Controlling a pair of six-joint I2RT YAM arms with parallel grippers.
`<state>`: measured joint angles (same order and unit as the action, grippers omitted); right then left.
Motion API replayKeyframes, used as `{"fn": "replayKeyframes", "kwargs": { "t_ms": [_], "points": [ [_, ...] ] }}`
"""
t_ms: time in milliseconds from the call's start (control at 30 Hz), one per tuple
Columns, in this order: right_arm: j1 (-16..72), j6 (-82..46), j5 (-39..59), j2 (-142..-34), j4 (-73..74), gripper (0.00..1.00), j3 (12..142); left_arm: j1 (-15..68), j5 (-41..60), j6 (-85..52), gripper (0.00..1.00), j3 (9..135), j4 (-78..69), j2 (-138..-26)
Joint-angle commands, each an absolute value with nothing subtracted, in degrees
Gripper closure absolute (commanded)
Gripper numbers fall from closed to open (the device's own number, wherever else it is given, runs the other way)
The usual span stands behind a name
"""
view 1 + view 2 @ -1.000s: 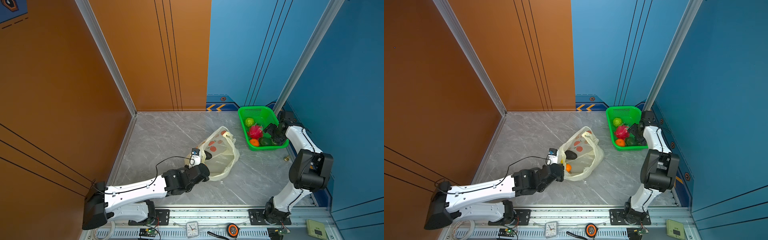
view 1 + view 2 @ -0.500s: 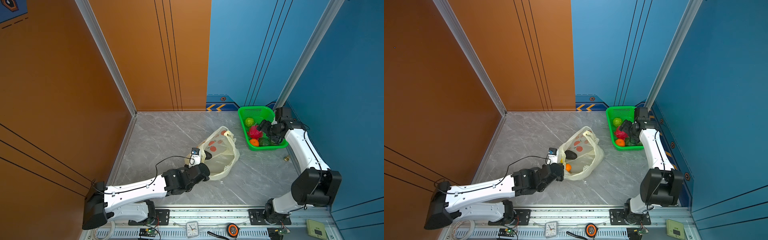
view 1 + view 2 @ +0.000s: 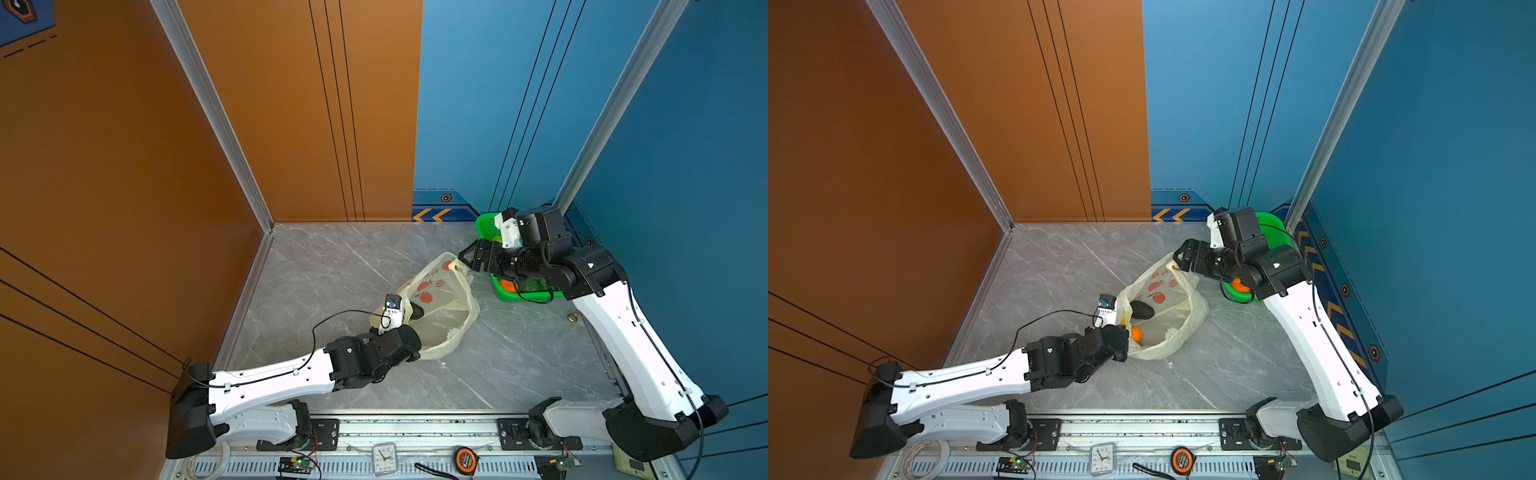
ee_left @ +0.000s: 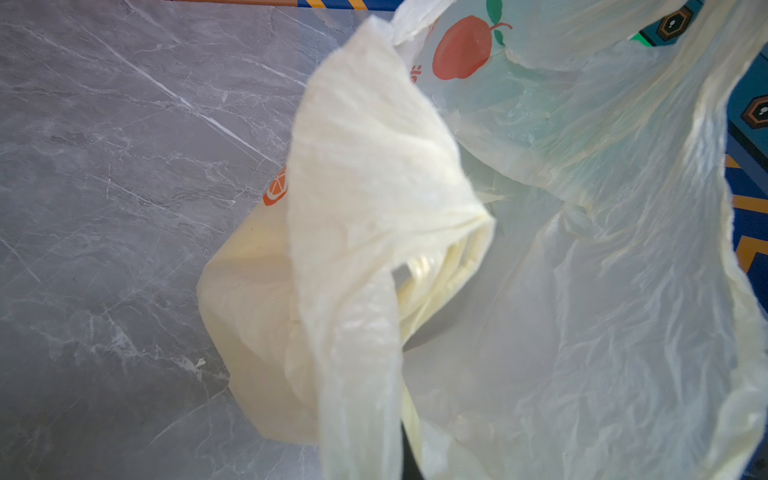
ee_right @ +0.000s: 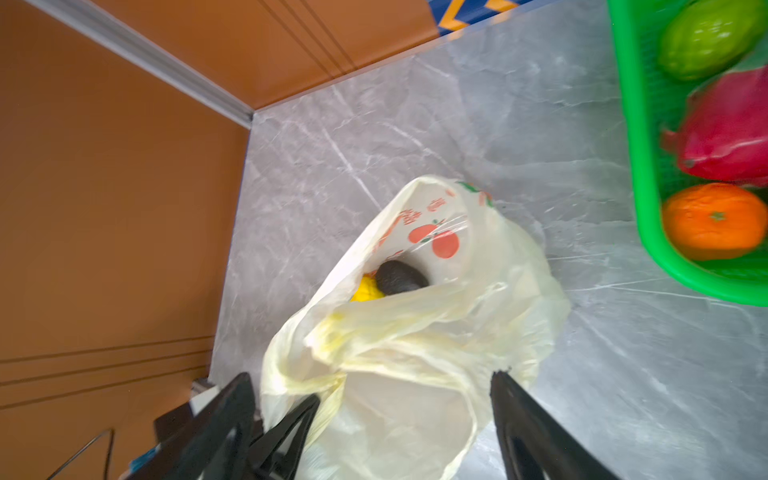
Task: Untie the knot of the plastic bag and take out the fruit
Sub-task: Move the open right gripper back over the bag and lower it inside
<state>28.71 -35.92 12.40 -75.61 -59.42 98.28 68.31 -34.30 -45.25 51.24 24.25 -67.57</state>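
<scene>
The cream-yellow plastic bag (image 3: 446,316) (image 3: 1169,320) lies on the grey floor with its mouth gaping; no knot shows. Inside it are a dark avocado (image 3: 1142,309) (image 5: 401,276), an orange (image 3: 1136,333) and a yellow fruit (image 5: 365,289). My left gripper (image 3: 1124,330) (image 4: 399,465) is shut on the bag's loop handle (image 4: 365,208) at the near rim. My right gripper (image 3: 465,257) (image 3: 1180,257) (image 5: 399,424) hangs open over the bag's far end, nothing between its fingers (image 5: 523,415).
The green basket (image 3: 528,296) (image 5: 640,124) at the back right holds a green fruit (image 5: 706,37), a dragon fruit (image 5: 727,133) and an orange (image 5: 712,222). A small brass piece (image 3: 574,318) lies on the floor. Orange and blue walls close in.
My right gripper has left the basket and swung leftward to the bag's far end, still open. The left arm and the bag have held still.
</scene>
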Motion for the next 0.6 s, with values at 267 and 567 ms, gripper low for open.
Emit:
{"fn": "replayKeyframes", "kwargs": {
  "t_ms": [267,567],
  "points": [
    [46.4,-41.9,8.3,-79.1,-61.1,0.15,101.0,68.9,-36.7,-44.0,1.00,52.6,26.1,-66.9],
    [47.6,-31.5,6.6,-84.9,-58.4,0.19,90.9,69.1,-37.7,-44.2,1.00,52.2,26.4,-66.2]
  ]
}}
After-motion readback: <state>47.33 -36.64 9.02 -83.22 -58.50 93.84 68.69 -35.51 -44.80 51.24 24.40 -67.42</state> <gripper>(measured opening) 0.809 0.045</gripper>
